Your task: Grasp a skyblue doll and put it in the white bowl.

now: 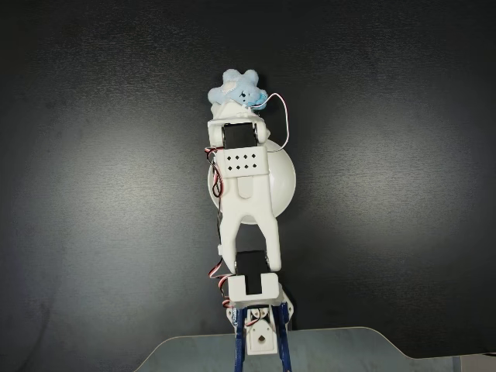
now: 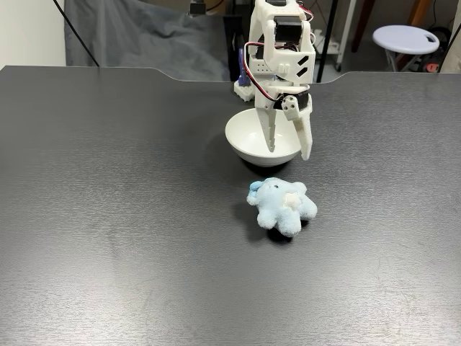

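Table (image 2: 108,238): a dark charcoal top with a fine brushed grain and a dull sheen. Its far edge has a shallow cut-out behind the arm's base.

Skyblue doll (image 2: 282,205): a small plush of fuzzy pale-blue pile with rounded lobes and a whitish patch on its front. A brighter blue tuft sits at its upper left in the front fixed view. It lies on the table just in front of the bowl, apart from it and not lifted. In the top-down fixed view (image 1: 239,89) it shows as a lobed, flower-like puff just beyond the arm's tip.

White bowl (image 2: 248,140): round, smooth and glossy, plain white, with a clean thin rim and a dark shadow under its foot. It stands between the arm's base and the doll. In the top-down fixed view (image 1: 284,182) the arm covers most of it and a curved white edge shows on the right.

Arm (image 1: 246,194): hard matte white printed plastic, blocky and angular, with black servo bodies, a perforated panel and thin red, white and black wires. The base has blue parts.

Gripper (image 2: 289,153): two long tapering white fingers point down, one over the bowl's interior and one in front of its near rim. They are spread apart with nothing between them, above and behind the doll and not touching it.
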